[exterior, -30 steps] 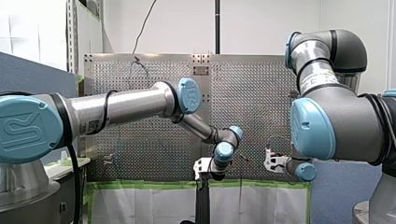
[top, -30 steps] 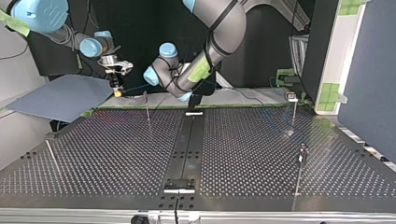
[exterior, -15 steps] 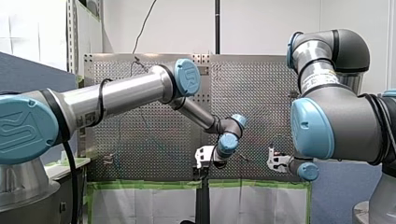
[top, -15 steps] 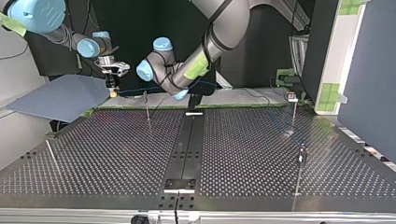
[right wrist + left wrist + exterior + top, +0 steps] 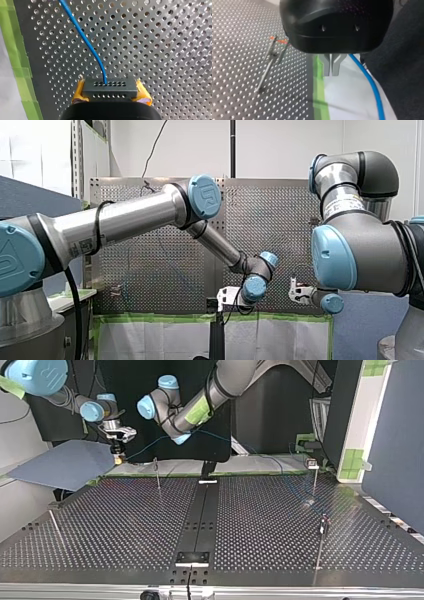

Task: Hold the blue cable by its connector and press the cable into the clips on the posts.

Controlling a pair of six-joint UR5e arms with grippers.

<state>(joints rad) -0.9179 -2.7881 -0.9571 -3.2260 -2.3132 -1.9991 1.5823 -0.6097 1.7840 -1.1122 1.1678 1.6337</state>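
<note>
The thin blue cable (image 5: 82, 35) rises from a black perforated connector (image 5: 110, 86). My right gripper (image 5: 110, 93) is shut on that connector between its yellow pads (image 5: 143, 96), over the perforated plate. In the top view this gripper (image 5: 118, 455) hangs at the back left, and the cable (image 5: 150, 446) climbs from it to my left arm's wrist (image 5: 172, 435). My left gripper (image 5: 332, 73) has its metal fingers shut with nothing between them. The cable (image 5: 372, 87) passes beside them. A clip post (image 5: 270, 62) leans off to their other side.
Thin posts stand on the table: one at the top view's back left (image 5: 157, 474), two at the right (image 5: 315, 477) (image 5: 322, 532), one leaning at the left (image 5: 56, 527). A grey sheet (image 5: 65, 462) lies beyond the left corner. Green tape (image 5: 320, 90) edges the plate.
My left arm's wrist has risen and swung toward the top view's left, lifting the cable with it. My right gripper has edged sideways a little, still holding the connector.
</note>
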